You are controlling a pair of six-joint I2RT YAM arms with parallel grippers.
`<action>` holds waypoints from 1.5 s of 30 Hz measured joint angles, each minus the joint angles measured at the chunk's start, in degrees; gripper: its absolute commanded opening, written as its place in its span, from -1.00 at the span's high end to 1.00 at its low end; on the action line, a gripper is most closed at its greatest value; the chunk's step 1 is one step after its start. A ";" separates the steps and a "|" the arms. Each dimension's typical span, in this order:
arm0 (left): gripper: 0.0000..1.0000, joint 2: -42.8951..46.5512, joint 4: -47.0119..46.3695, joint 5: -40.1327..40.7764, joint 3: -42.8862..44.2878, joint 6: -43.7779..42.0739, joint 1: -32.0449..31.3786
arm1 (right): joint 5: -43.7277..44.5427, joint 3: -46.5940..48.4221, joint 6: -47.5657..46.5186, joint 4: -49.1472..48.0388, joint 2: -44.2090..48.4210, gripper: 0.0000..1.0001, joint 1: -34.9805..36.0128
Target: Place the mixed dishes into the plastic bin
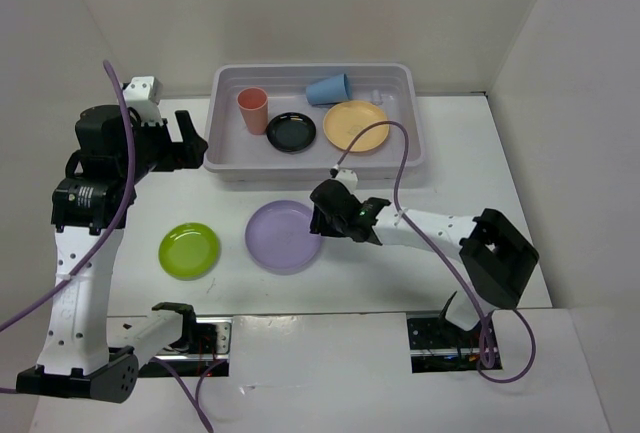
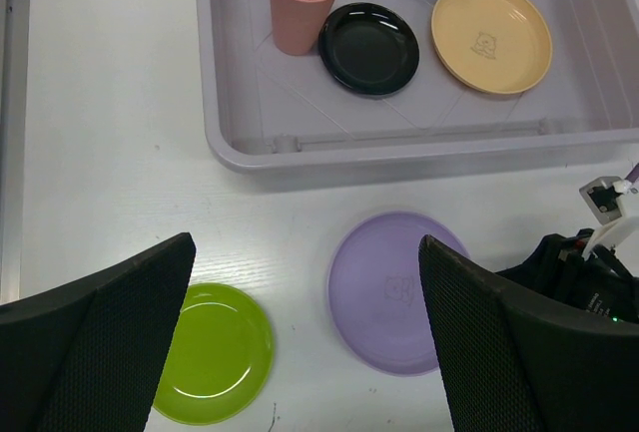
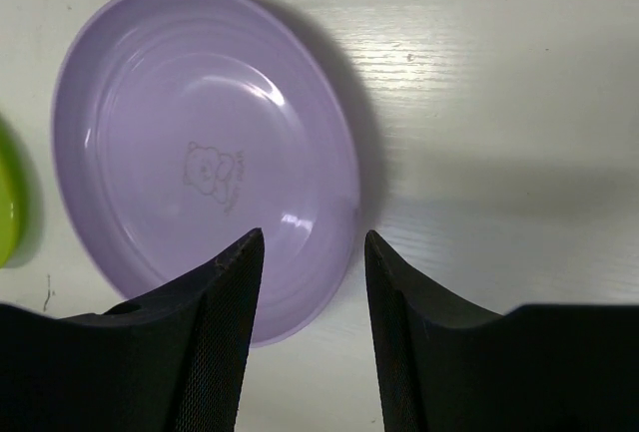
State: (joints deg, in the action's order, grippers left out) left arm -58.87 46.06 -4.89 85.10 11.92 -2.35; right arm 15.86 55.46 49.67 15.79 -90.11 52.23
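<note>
Count of dishes: 4 plates, 2 cups, 6 in all

In the plastic bin (image 1: 228,143), at the far centre of the tabletop (image 1: 470,153): 4 items
- salmon-pink cup (image 1: 253,110), upright, mouth up, left part of the bin
- black plate (image 1: 291,132), just right of that cup, at the near side
- pale orange plate (image 1: 355,125), right of the black plate, close beside it
- blue cup (image 1: 329,89), lying on its side by the far wall, between the two plates but farther back

On the tabletop, near side of the bin: 2 items
- lavender plate (image 1: 280,236), flat, face up, roughly centre
- lime green plate (image 1: 189,250), flat, left of the lavender one and apart from it

Hands: 2
- right hand (image 1: 318,221) is low at the right edge of the lavender plate; its fingers are apart with that rim in the gap between them; contact with the plate cannot be told
- left hand (image 1: 190,141) is just left of the bin's left wall, fingers spread wide, nothing between them
</note>
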 measured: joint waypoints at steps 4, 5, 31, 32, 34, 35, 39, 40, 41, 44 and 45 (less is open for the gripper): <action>-0.98 -0.28 0.00 -0.42 0.00 0.00 0.00 | -0.46 0.00 0.00 -0.39 -2.56 0.01 -0.15; -0.98 -0.31 0.00 -0.55 0.00 0.00 0.00 | -0.59 0.00 -0.02 -0.50 -3.30 0.01 -0.15; -0.98 -1.03 -0.26 -1.36 0.00 0.00 0.00 | -7.74 3.21 -3.50 -1.31 -8.76 0.98 -0.26; -0.98 -1.03 -0.28 -1.36 0.00 0.00 0.00 | -8.66 4.02 -4.42 -0.02 -8.24 0.98 -0.26; -0.98 -1.03 -0.31 -1.36 0.00 0.00 0.00 | -10.60 5.86 -6.05 2.08 -6.84 0.98 -0.26; -0.98 -1.03 -0.35 -1.36 0.00 0.00 0.00 | -11.52 6.95 -6.88 2.95 -5.92 0.98 -0.26; -0.98 -1.03 -0.76 -1.36 0.00 0.00 0.00 | -15.10 11.58 -9.35 4.52 -2.23 0.98 -0.37; -0.98 -1.03 -0.74 -1.36 0.00 0.00 0.00 | -15.87 12.61 -9.86 4.79 -1.22 0.98 -0.70; -0.98 -1.03 -0.74 -1.36 0.00 0.00 0.00 | -16.70 13.62 -10.34 5.14 -0.22 0.98 -1.03; -0.98 -1.01 -0.74 -1.36 0.00 0.00 0.00 | -18.47 16.70 -11.85 5.75 2.64 0.98 -4.17; -0.98 -1.01 -0.72 -1.36 0.00 0.00 0.00 | -19.17 17.73 -12.22 5.73 3.21 0.98 -6.43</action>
State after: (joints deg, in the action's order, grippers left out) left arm -59.88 45.34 -6.24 85.10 11.92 -2.35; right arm -3.31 73.19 37.45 21.52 -86.89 45.80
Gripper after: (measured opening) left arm 0.990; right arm 0.027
